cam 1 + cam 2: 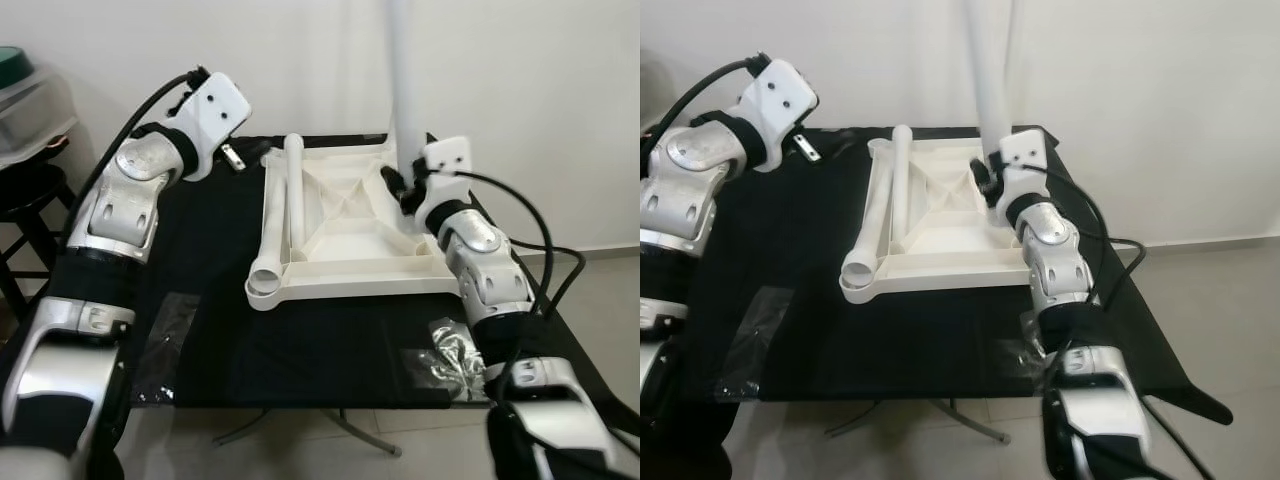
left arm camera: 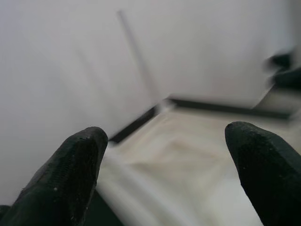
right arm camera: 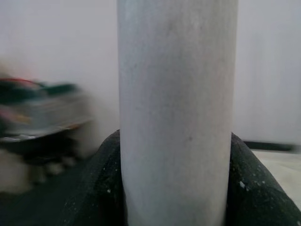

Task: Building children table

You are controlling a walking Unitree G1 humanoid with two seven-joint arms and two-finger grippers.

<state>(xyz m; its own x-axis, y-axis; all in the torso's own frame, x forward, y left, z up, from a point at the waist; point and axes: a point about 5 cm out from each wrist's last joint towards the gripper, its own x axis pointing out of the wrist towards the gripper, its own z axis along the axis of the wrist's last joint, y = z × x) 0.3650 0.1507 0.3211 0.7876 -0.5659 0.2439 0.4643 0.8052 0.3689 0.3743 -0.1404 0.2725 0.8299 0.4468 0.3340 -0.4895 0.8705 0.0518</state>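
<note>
Up close in the right wrist view: right gripper (image 3: 176, 188) clamped around an upright white table leg (image 3: 176, 108). From the head: that leg held up over the right side of the upturned white tabletop (image 1: 350, 235) mid-desk. Loose leg (image 1: 285, 215) lying along its left side. Left gripper (image 2: 169, 174) spread wide, empty, above the black desk (image 1: 300, 350), far left corner. Plastic bags (image 1: 450, 360) near the front edge; white wall behind.
</note>
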